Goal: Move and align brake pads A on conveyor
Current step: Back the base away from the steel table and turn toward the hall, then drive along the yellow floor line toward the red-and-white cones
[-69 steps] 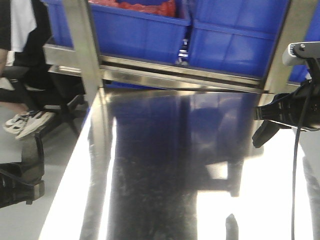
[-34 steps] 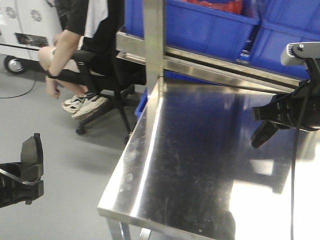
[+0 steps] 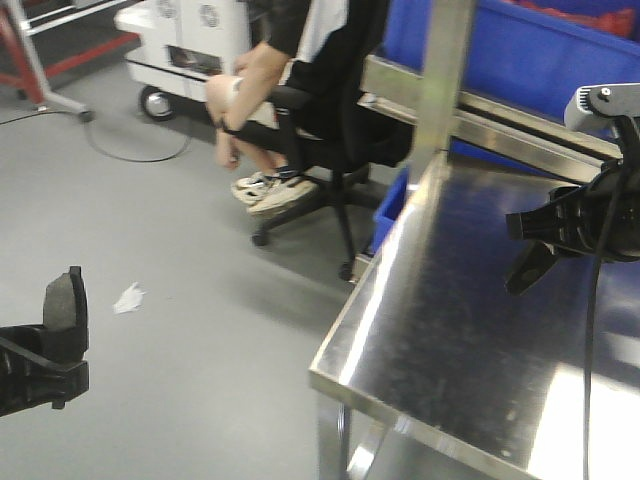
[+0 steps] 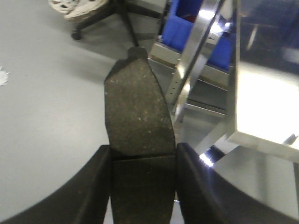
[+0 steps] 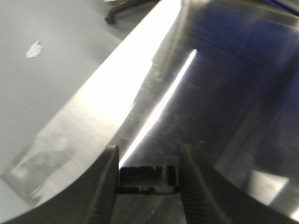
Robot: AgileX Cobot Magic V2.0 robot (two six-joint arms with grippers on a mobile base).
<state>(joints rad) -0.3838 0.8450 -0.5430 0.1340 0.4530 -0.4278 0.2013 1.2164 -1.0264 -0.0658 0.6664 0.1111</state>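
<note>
Now a flat, dark grey-brown, speckled brake pad (image 4: pixel 138 102) is clamped upright between the black fingers (image 4: pixel 93 186) of the left gripper (image 4: pixel 142 151), out over the grey floor (image 4: pixel 46 93) beside the corner of the shiny stainless steel counter (image 4: pixel 261 107), while above that counter the right gripper (image 5: pixel 148 161) pinches a second dark pad (image 5: pixel 147 179), seen edge-on.

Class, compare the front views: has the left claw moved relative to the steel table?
Yes. The left claw, gripping a brake pad, has swung left, away from the steel table, whose edge now lies far to its right.
</note>
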